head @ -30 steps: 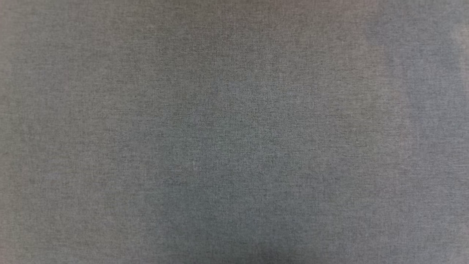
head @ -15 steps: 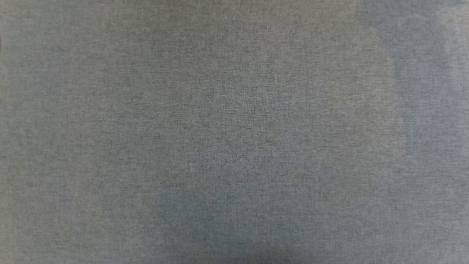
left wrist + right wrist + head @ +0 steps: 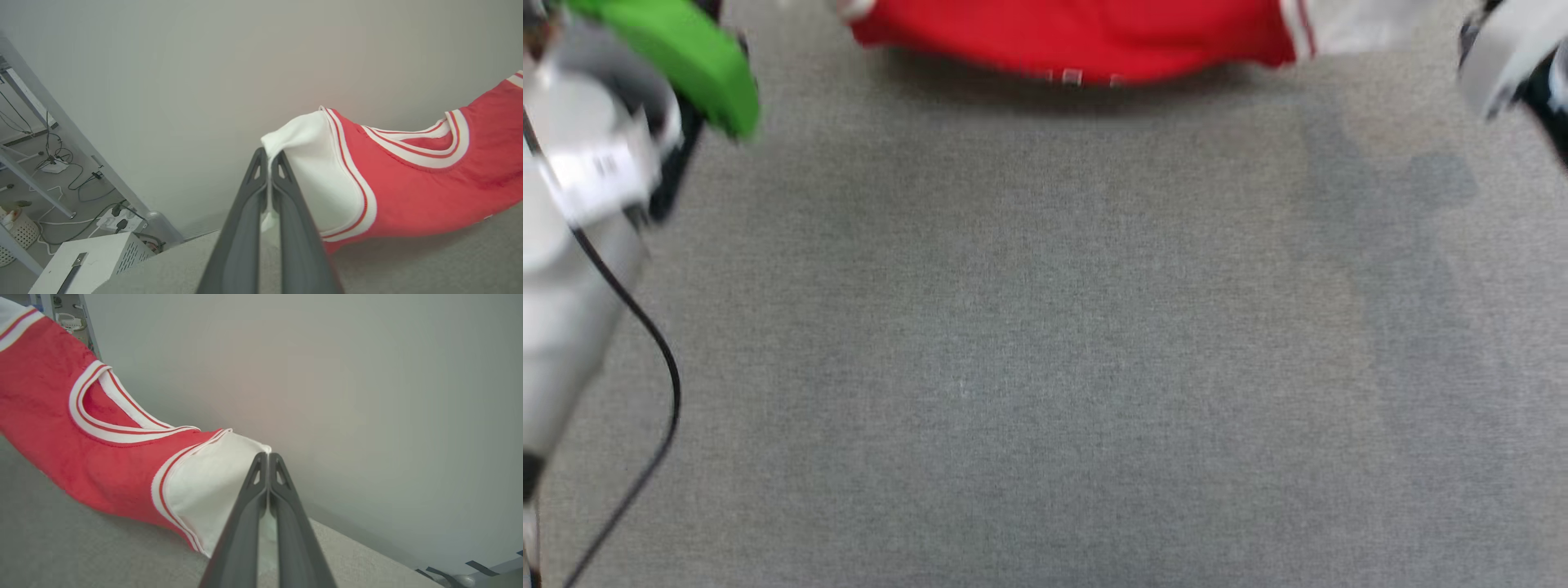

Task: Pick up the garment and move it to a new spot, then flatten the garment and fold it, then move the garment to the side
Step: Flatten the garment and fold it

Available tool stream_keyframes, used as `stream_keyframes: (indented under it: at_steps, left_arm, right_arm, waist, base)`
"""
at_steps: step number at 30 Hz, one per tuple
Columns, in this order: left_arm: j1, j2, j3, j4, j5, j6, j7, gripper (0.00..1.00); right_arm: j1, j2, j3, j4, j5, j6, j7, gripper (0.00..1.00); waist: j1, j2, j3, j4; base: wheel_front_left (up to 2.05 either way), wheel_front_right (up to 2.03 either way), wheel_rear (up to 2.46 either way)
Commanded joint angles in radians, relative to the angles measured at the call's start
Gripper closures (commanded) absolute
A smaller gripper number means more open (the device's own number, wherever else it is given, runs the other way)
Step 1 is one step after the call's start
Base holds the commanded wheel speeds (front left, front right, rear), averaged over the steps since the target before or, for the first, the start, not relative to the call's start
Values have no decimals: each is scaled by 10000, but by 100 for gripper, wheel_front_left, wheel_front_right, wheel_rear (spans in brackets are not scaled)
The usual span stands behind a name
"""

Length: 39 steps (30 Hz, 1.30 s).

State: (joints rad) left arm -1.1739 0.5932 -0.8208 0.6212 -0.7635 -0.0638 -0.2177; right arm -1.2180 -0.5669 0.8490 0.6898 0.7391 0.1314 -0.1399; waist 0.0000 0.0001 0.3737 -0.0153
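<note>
The garment (image 3: 1078, 37), red with white sleeves and red-white striped trim, hangs stretched between my two grippers, just above the grey table top (image 3: 1045, 327). In the left wrist view my left gripper (image 3: 269, 157) is shut on the edge of one white sleeve (image 3: 314, 171). In the right wrist view my right gripper (image 3: 267, 457) is shut on the other white sleeve (image 3: 208, 486). The striped neckline (image 3: 106, 428) faces upward. My left forearm (image 3: 572, 212) with a green cover (image 3: 686, 57) is at the head view's left, and my right forearm (image 3: 1503, 57) at its upper right.
A pale wall (image 3: 204, 61) stands right behind the table. Past the table's left end the floor holds a white box (image 3: 81, 261), a power strip with cables (image 3: 114, 218) and metal frame legs (image 3: 32, 183). A black cable (image 3: 645, 343) hangs from my left arm.
My arms have come down with the garment: earlier the head view showed only grey table cloth, now the garment's lower edge and both forearms show along the top and sides.
</note>
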Motion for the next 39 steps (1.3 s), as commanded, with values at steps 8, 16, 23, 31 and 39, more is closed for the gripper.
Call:
stream_keyframes:
  at_steps: [8, 16, 23, 31, 39]
  left_arm:
    - [4591, 762, 238, -2298, -1052, 1591, -337, 100]
    - [7958, 1246, -90, -4004, -1521, 2737, -355, 100]
    - [9564, 1203, -238, -4257, -2010, 3185, -356, 100]
    - [10650, 1141, 86, -4064, -1962, 3407, -426, 100]
    - [11044, 914, 565, -4368, -1614, 3475, -437, 100]
  right_arm:
    - [3310, -874, 742, -1237, 628, -7, -371, 100]
    - [6407, -1554, 309, -1957, 996, -7, -461, 100]
    - [8757, -1781, -646, -2133, 1217, -7, -432, 100]
    - [11372, -1976, -1734, -3162, 1368, -7, 156, 100]
    - [12986, -1988, -2760, -4405, 1321, -7, 1754, 100]
  waist:
    - [0, -1, -1749, -39]
    - [0, -1, -2381, -116]
    - [0, -1, -2820, -105]
    - [0, -1, -3101, -6]
    - [0, -1, -2902, 59]
  base:
    - [0, 0, 0]
    - [0, 0, 0]
    - [0, 0, 0]
    - [0, 0, 0]
    - [0, 0, 0]
